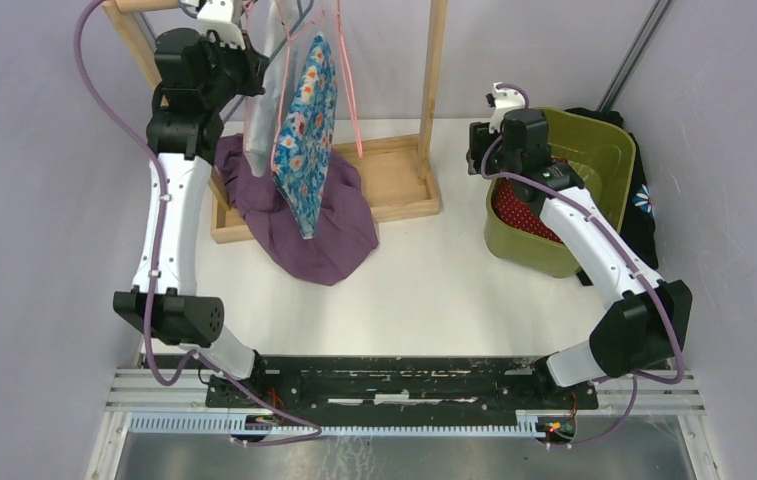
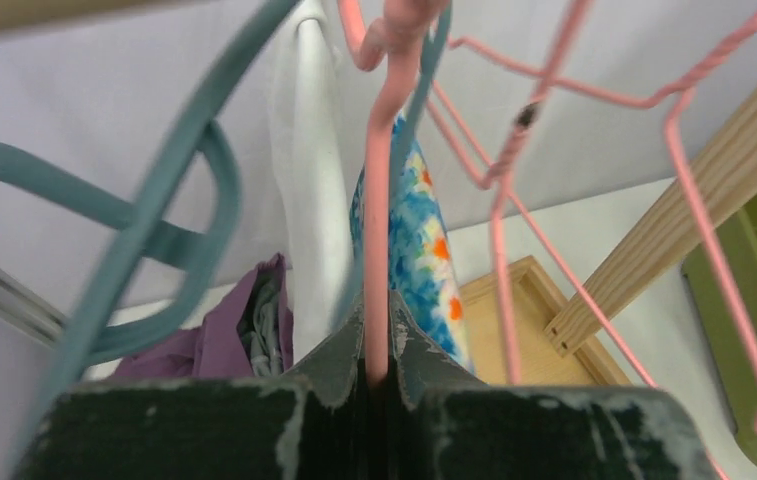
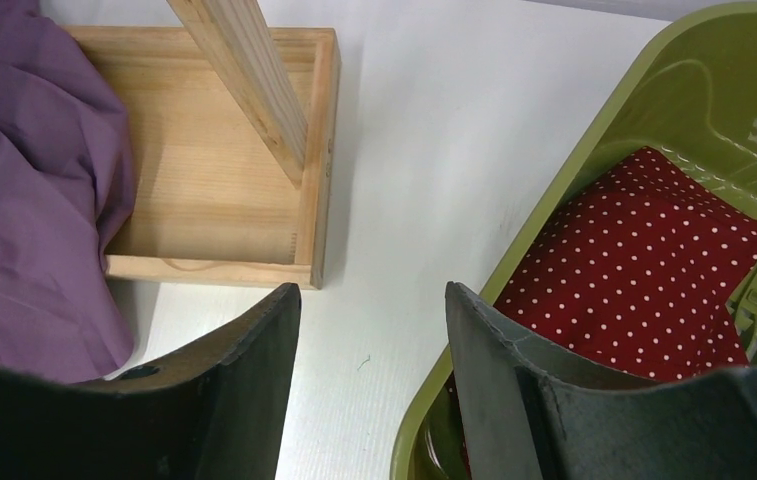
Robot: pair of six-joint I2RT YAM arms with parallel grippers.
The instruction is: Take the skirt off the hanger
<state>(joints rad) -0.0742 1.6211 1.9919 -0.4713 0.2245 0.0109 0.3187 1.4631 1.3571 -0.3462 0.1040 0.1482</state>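
We saw the left pincer [image 2: 376, 345] clenched on the pink hanger [image 2: 378, 200] high in the wooden rack [image 1: 432, 110], where the floral skirt [image 1: 309, 130] hung. Right of the rack, the right pincer [image 3: 372, 300] stood released, empty, above the counter [image 3: 404, 150].

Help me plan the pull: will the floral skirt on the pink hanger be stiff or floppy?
Probably floppy: the floral skirt hangs in a limp, narrow drape. Likely light: the thin pink hanger wire carries it without visible sag. The hanger should swing little, since the left gripper clamps its wire.
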